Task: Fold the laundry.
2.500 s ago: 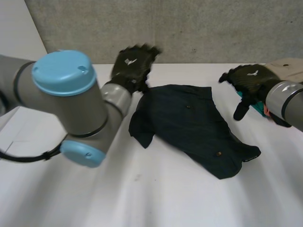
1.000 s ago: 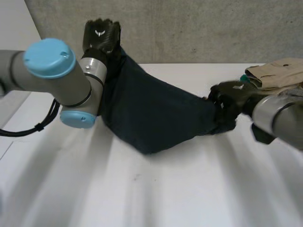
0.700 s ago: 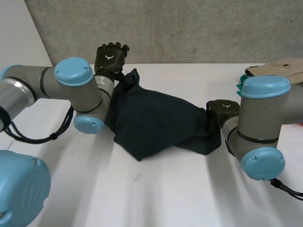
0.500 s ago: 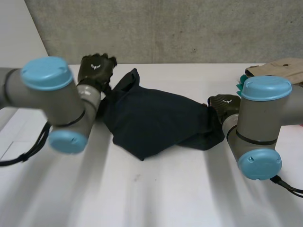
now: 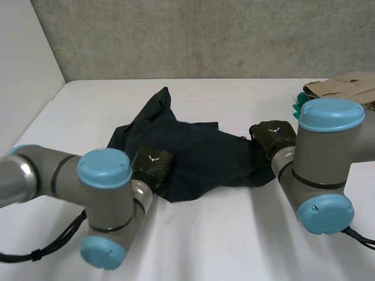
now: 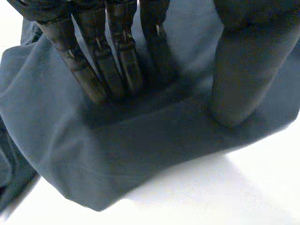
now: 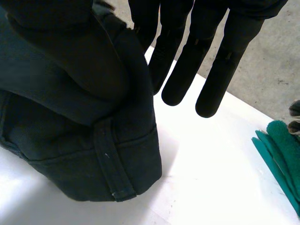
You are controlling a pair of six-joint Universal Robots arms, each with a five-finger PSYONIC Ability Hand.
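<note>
Cloth (image 5: 199, 152) is sitting mid-bench (image 5: 234, 246) as a lumpy dark heap, nowhere near a tidy fold. One flap sticks out at the far side.

Left hand (image 5: 153, 164) is on the near-left edge of it. In the wrist view its fingers (image 6: 124, 61) are straight and side by side with their tips pushed down into the fabric, and the thumb (image 6: 239, 79) is planted on it a bit apart. So it's pressing, not pinching.

Right hand (image 5: 270, 133) is at the right end. Its fingers (image 7: 221, 65) are straight and spread, hanging over bare bench just beside the bunched end, and the seam (image 7: 110, 173) shows at the bottom of that bunch. The cloth is heaped up against the thumb side and the hand has closed on it.

What I'd worry about:
- If the left hand slides back with its tips pressed in, it'll probably drag the top layer along and open the fold up.
- The bunch at the right end is held on the thumb side, so lifting that hand without letting go could pull it up and tip the end over.
- Nothing is pinning the far flap, so any tug likely skews the whole heap.
- A green thing (image 7: 281, 154) and a tan cloth (image 5: 343, 88) sit near the right arm, so a wide swing could knock them.
</note>
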